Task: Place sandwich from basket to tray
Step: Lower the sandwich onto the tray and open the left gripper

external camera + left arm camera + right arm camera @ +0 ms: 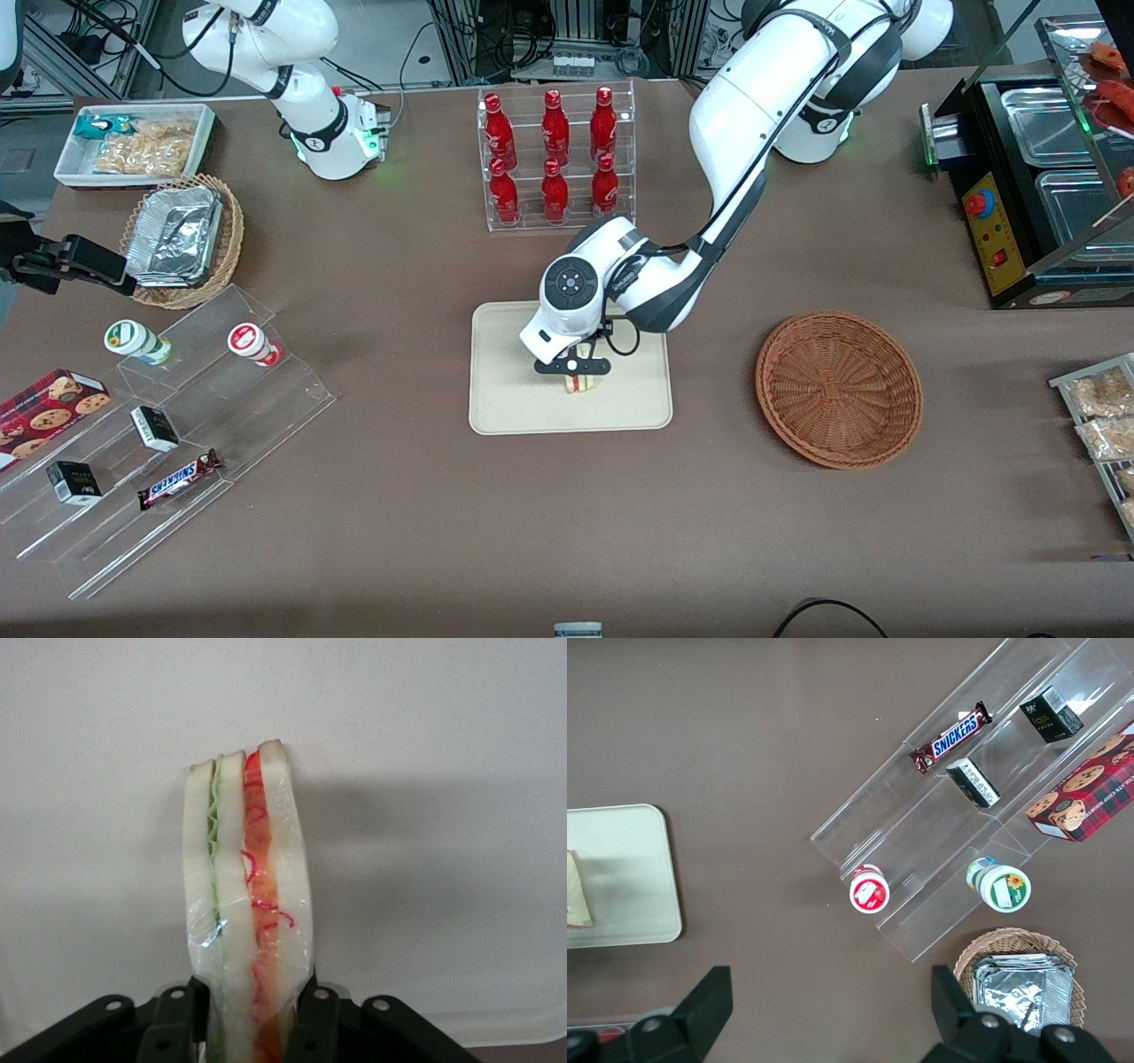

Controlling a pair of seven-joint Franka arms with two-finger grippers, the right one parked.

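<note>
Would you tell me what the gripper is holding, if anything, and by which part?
The gripper, over the tray, holds the sandwich by its two bread faces at one end, one finger on each.

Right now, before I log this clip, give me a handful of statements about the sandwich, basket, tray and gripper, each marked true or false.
1. The gripper is over the tray, shut on the sandwich. True.
2. The sandwich lies in the basket. False: the basket holds nothing; the sandwich is at the tray, between the fingers.
3. The wrapped sandwich shows red and green filling between pale bread. True.
4. The gripper hangs above the rack of red bottles. False: it is nearer the front camera than the rack, over the tray.
5. The tray carries several other snacks. False: only the sandwich is there.
</note>
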